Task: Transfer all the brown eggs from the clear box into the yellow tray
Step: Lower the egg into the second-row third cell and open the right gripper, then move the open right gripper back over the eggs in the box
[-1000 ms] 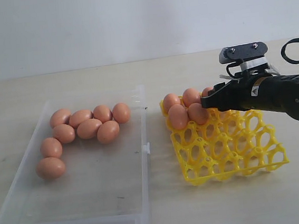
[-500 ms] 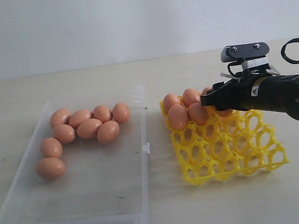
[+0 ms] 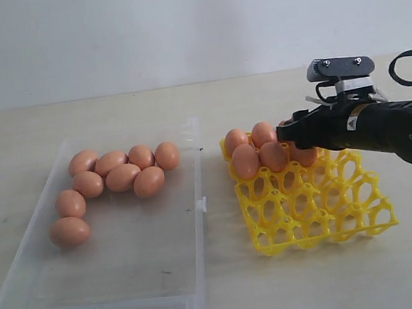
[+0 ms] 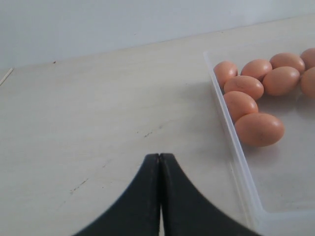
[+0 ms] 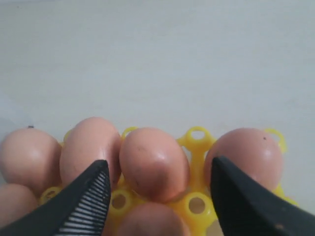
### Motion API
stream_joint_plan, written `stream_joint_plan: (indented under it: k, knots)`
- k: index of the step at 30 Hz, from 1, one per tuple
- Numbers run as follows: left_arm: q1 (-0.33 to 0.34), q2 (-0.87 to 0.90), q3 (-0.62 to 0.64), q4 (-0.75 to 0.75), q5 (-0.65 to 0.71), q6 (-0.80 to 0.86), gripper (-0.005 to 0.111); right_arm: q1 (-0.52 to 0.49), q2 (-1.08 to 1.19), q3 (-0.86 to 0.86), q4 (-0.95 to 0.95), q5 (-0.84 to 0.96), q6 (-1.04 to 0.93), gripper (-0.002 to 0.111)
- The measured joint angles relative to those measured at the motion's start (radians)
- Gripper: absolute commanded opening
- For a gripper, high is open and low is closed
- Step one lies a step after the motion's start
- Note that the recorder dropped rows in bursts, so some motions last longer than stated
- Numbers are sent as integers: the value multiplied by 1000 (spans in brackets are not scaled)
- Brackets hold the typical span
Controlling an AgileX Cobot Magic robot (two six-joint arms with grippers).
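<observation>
Right gripper (image 5: pixel 158 169) stands part open, gripping nothing, straddling a brown egg (image 5: pixel 150 152) seated at the yellow tray's (image 3: pixel 321 216) far side; best lift straight up, clear of its neighbours; then swing left to the clear box (image 3: pixel 190 200), where more brown eggs (image 3: pixel 123 177) lie.

table (image 3: pixel 259 94): pale, faint wood grain, fills exterior view from 3 through 6 to 9 o'clock | wall (image 3: pixel 179 25): plain white, at 12 o'clock, meets table in a straight line | scratches (image 4: pixel 152 132): short dark marks on table, left wrist view, near centre, one more toward 7 o'clock
</observation>
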Motion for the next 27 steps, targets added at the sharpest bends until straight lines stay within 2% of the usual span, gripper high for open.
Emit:
stream_joint_plan:
  k: [6, 8, 9, 10, 11, 12, 14, 18, 20, 23, 27]
  knots:
    - [0, 0, 0, 0, 0, 0, 0, 9, -96, -5, 0, 25, 52, 56]
    - [0, 0, 0, 0, 0, 0, 0, 24, -132, -23, 0, 78, 58, 52]
    - [0, 0, 0, 0, 0, 0, 0, 53, -158, -68, 0, 178, 58, 50]
    - [0, 0, 0, 0, 0, 0, 0, 72, -166, -98, 0, 242, 58, 43]
    - [0, 0, 0, 0, 0, 0, 0, 116, -171, -160, 0, 390, 58, 36]
    - [0, 0, 0, 0, 0, 0, 0, 142, -171, -198, 0, 466, 55, 20]
    - [0, 0, 0, 0, 0, 0, 0, 215, -168, -300, 23, 647, -41, 0]
    - [0, 0, 0, 0, 0, 0, 0, 350, -84, -526, 351, 919, -445, 0]
    - [0, 0, 0, 0, 0, 0, 0, 397, -4, -653, 470, 1080, -568, 0]
    - [0, 0, 0, 0, 0, 0, 0, 469, 126, -803, 500, 1242, -601, 3]
    - [0, 0, 0, 0, 0, 0, 0, 534, 221, -915, 503, 1306, -594, 20]
